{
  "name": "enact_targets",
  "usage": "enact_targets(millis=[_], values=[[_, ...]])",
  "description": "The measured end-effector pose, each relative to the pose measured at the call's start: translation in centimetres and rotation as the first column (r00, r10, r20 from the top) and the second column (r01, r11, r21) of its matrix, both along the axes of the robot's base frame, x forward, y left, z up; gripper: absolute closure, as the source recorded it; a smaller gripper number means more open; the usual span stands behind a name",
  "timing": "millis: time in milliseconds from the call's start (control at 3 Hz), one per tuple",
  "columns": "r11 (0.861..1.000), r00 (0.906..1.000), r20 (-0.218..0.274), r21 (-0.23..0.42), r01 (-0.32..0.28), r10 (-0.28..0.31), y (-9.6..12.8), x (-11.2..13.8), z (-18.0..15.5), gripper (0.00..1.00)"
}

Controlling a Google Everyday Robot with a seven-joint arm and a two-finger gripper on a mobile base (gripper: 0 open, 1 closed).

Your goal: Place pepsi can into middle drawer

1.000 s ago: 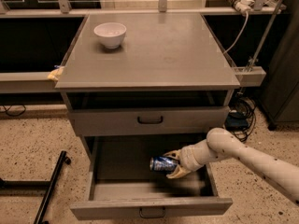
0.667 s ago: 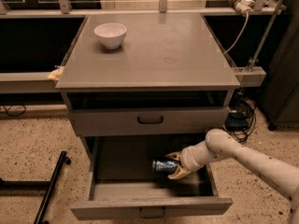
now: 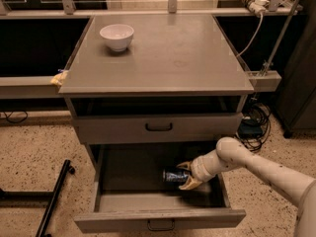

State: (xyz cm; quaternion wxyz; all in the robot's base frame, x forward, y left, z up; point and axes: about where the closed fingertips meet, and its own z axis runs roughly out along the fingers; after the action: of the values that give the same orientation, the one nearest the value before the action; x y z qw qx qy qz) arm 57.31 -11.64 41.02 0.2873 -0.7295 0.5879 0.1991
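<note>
The pepsi can [image 3: 174, 176] is a small blue can lying on its side, low inside the middle drawer [image 3: 160, 219]. That drawer is the lowest one of the grey cabinet and is pulled out, its dark loop handle at the front. My gripper [image 3: 185, 176] reaches into the drawer from the right on a white arm. Its tan fingers [image 3: 189, 184] sit above and below the can's right end, starting to open. I cannot tell whether the can rests on the drawer floor.
A white bowl [image 3: 117, 36] stands on the grey cabinet top [image 3: 163, 58] at the back left. The like-handled drawer [image 3: 158, 128] above is shut. A black bar [image 3: 52, 201] lies on the speckled floor at left. Cables [image 3: 254, 120] hang at the right.
My gripper and the can have dropped slightly lower in the drawer and shifted a little right. Nothing else has moved.
</note>
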Motion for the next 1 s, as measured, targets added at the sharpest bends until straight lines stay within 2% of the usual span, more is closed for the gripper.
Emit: enact_targets(millis=[1000], values=[[1.0,1.0,0.0,0.0,0.0,0.0,0.01,0.0,-0.01,0.1]])
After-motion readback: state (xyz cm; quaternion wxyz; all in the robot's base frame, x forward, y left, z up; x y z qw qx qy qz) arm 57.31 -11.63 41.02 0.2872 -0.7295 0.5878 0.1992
